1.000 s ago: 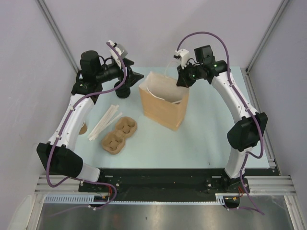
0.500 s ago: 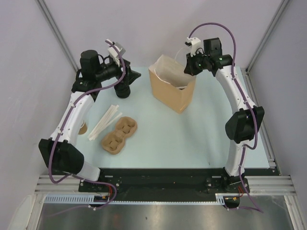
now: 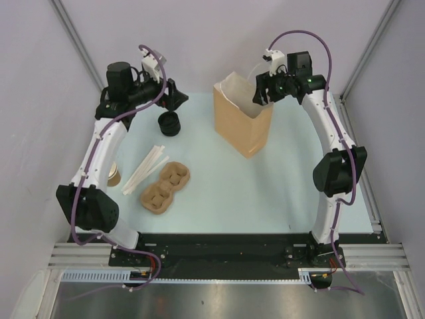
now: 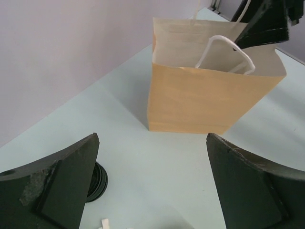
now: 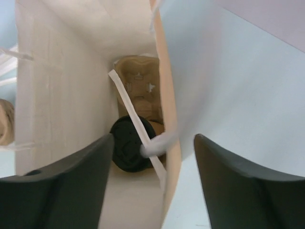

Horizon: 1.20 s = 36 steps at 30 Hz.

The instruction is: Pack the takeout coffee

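While scanning the overhead view, seeing paper bag (image 3: 242, 129) standing upright at the far middle of table (image 3: 279, 193), mouth open. Also seeing right gripper (image 3: 260, 94) hanging at the bag's right rim and left gripper (image 3: 178, 100) hovering off to the bag's left, above and apart from stack of black lids (image 3: 169, 123). Nearer the arm bases, noting white stirrers (image 3: 147, 166) lying fanned beside pulp cup carrier (image 3: 165, 187), and tan cup (image 3: 114, 177) peeking out from behind the left arm. Not getting any look inside the bag from up here. Switching to left wrist: seeing both fingers (image 4: 62, 186) spread wide with bare table showing between them, bag standing ahead with white handle (image 4: 224, 50) arching over its mouth, lid stack showing just beside one finger, right gripper's dark body poking in over the bag's far corner. Switching to right wrist: looking straight down into the bag, finding takeout coffee (image 5: 127, 149) sitting at the bottom, only its round black lid showing, with tan moulded pulp piece (image 5: 138, 88) lying just beyond it. Seeing fingers (image 5: 71, 191) parted, straddling the bag's side wall without pinching it, white handle crossing over the lid between them.
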{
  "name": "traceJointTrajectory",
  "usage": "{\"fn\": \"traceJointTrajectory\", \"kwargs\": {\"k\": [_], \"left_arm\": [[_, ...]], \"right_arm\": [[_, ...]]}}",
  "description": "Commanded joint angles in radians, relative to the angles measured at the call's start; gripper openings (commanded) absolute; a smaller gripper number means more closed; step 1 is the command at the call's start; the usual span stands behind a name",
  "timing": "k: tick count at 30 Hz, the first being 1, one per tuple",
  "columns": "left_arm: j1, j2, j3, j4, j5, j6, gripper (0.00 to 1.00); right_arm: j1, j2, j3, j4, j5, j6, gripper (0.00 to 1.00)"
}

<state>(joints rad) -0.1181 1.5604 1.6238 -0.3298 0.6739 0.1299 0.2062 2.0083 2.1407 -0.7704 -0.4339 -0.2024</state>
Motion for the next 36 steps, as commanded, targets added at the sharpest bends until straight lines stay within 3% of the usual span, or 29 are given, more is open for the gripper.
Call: {"fn": "traceJointTrajectory", "kwargs": {"k": [1,7,11,14,18,27,31,36], "left_arm": [[0.037,0.038,0.132,-0.095,-0.046,-0.012,0.99],[0.101,0.122,0.313,-0.274,-0.066,-0.061,0.99],[0.106,0.191,0.425,-0.411,-0.198,-0.055,1.00],[0.106,0.202,0.418,-0.462,-0.230,-0.033,0.99],[0.104,0.170,0.306,-0.448,-0.269,-0.013,0.99],[0.057,-0.022,-0.143,-0.316,-0.373,0.071,0.99],[0.052,-0.097,-0.307,-0.275,-0.356,0.071,1.00],[0.058,-0.160,-0.340,-0.267,-0.355,0.053,1.00]], "right_arm": [[-0.019,-0.088,0.061,0.037,0.006,0.024,0.81],[-0.063,-0.187,0.045,0.034,-0.008,0.043,0.99],[-0.088,-0.302,-0.019,0.036,-0.002,0.047,1.00],[-0.120,-0.397,-0.132,0.045,0.001,0.049,1.00],[-0.175,-0.505,-0.306,0.037,0.018,0.040,1.00],[-0.237,-0.689,-0.681,-0.007,0.034,0.003,1.00],[-0.246,-0.727,-0.752,-0.018,0.038,-0.009,1.00],[-0.257,-0.732,-0.759,0.011,0.049,0.006,1.00]]}}
